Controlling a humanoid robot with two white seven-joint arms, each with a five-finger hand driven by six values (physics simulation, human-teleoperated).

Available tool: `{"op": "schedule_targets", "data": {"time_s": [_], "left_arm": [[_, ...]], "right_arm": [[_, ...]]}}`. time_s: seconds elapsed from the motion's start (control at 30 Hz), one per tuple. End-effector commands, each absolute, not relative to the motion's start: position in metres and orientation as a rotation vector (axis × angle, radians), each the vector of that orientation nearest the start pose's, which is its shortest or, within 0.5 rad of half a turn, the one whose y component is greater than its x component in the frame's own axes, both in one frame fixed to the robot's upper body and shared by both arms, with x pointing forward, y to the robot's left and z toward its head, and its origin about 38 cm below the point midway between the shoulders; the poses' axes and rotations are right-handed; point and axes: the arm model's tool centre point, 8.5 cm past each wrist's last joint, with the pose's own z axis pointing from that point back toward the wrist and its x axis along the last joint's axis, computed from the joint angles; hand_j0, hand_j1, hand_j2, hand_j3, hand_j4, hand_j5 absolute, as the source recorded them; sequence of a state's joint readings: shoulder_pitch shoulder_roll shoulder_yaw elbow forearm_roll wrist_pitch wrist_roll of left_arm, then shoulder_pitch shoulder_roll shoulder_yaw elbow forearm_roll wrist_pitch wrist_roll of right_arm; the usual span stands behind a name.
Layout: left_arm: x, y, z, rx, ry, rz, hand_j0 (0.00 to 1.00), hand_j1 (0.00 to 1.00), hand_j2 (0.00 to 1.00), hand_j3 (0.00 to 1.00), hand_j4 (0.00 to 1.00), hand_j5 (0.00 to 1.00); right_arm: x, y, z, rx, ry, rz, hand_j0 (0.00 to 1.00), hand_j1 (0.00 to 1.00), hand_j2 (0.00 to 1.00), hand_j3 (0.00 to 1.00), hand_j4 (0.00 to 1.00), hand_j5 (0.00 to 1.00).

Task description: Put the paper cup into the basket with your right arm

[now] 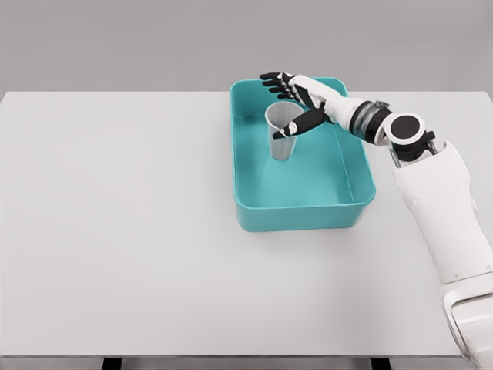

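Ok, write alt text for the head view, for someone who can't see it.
A white robot's right hand reaches over a teal basket on a white table, fingers spread around a grey paper cup standing upright inside the basket. Whether the fingers still touch the cup is unclear. The left arm is out of view.

No readable text, label, brand, number or sign anywhere near the robot hand or beyond.

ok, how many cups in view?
1. The cup stands upright inside the basket, near its far end, with the right hand open around its rim. Part of it is hidden by the thumb.
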State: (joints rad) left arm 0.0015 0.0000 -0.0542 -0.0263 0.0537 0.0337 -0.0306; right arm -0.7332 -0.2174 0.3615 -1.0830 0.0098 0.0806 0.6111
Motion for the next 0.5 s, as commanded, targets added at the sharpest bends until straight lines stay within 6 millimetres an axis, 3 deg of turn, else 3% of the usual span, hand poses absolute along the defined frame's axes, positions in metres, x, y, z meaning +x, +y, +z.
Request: {"op": "schedule_targets", "data": {"time_s": [0.0,0.33,0.47], "left_arm": [[0.005,0.269,-0.263,0.055,0.009,-0.001,1.00,1.00,1.00,1.00,1.00,1.00],[0.005,0.269,-0.263,0.055,0.009,-0.001,1.00,1.00,1.00,1.00,1.00,1.00],[0.005,0.269,-0.263,0.055,0.009,-0.001,1.00,1.00,1.00,1.00,1.00,1.00]], "right_arm": [[0.531,-0.186,0.188,0.197,-1.426,0.988,0.98,0.98,0.98,0.98,0.98,0.98],[0.525,-0.178,0.215,0.194,-1.486,1.017,0.98,0.98,0.98,0.98,0.98,0.98],[0.512,-0.196,0.241,0.143,-1.523,1.040,0.98,0.98,0.98,0.98,0.98,0.98]]}}
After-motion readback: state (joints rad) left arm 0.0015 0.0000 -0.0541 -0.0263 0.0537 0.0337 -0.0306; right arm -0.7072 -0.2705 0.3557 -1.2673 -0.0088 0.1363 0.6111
